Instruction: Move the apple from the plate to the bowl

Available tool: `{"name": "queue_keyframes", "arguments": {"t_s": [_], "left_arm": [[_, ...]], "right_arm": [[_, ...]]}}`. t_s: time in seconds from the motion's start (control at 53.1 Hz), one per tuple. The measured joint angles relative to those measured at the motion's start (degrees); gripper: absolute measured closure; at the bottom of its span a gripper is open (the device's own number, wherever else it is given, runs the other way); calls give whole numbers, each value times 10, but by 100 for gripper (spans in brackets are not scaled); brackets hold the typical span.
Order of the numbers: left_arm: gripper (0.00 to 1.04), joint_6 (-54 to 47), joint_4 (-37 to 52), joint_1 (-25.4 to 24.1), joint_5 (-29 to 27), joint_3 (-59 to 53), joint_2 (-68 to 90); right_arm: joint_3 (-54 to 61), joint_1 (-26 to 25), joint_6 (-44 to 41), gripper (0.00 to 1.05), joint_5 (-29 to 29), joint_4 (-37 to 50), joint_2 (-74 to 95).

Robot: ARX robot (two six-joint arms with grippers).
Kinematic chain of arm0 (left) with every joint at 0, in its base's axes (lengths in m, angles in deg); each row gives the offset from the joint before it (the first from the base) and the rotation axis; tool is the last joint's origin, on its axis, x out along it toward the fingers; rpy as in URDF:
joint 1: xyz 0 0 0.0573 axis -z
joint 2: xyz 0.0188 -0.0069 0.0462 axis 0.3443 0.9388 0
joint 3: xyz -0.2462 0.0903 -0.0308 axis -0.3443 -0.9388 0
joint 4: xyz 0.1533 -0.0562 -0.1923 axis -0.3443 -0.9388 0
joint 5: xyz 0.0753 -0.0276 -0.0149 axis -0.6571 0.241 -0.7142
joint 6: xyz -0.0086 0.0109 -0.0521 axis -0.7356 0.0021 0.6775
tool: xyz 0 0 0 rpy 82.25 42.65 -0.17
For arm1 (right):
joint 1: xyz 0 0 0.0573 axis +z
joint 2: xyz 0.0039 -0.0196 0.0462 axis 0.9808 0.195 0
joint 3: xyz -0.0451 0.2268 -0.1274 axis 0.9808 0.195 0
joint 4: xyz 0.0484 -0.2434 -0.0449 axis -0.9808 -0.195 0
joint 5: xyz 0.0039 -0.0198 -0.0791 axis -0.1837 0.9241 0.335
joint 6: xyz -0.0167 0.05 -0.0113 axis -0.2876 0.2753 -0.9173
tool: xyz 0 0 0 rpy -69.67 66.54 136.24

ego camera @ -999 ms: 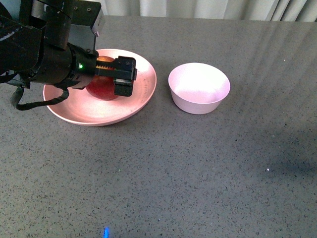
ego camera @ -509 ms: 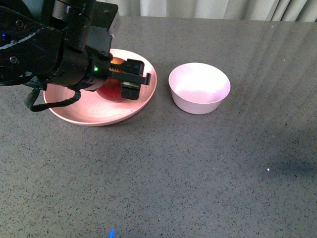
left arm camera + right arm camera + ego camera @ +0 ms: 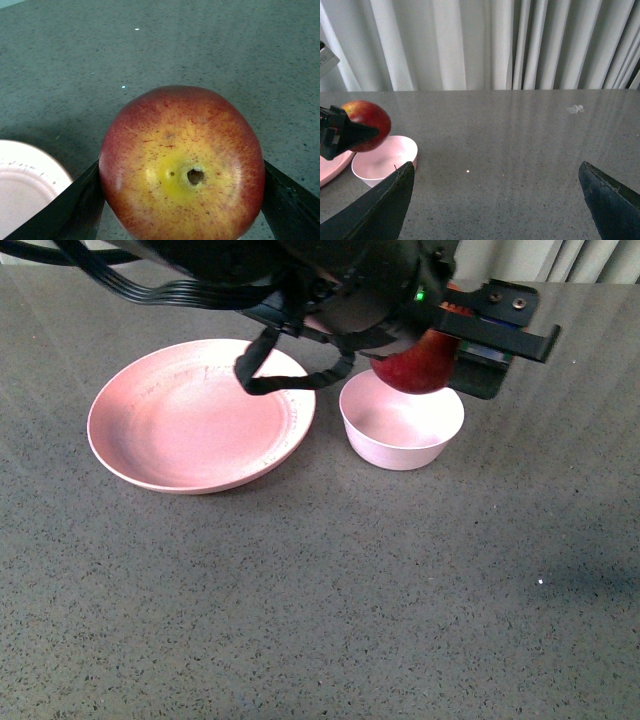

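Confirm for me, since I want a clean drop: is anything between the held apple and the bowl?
Nothing visible. The left hand holds the apple in open air roughly above the bowl, whose visible inside holds nothing.

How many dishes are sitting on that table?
2. The wide pink plate sits empty on the left of the front view; the small pale bowl stands to its right, under the held apple. The arm could hide something behind.

apple (image 3: 420,366) above bowl (image 3: 400,450), plate (image 3: 190,425) left of bowl
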Motion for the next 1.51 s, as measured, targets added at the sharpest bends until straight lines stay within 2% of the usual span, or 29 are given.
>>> {"name": "queue_keyframes", "arguments": {"t_s": [0.245, 0.641, 0.791, 1.055, 1.376, 1.507], "left_arm": [[30, -2, -23, 7, -1, 27, 45], [30, 7, -53, -21, -14, 86, 101], [7, 9, -57, -22, 0, 92, 101], [9, 9, -52, -21, 4, 90, 98], [9, 18, 12, -32, 9, 2, 0], [9, 38, 72, -73, 22, -94, -114]], "right_arm": [[0, 0, 0, 9, 0, 0, 0], [0, 0, 0, 9, 0, 0, 0], [0, 0, 0, 9, 0, 0, 0], [0, 0, 0, 9, 0, 0, 0], [0, 0, 0, 9, 0, 0, 0], [0, 0, 0, 9, 0, 0, 0]]}}
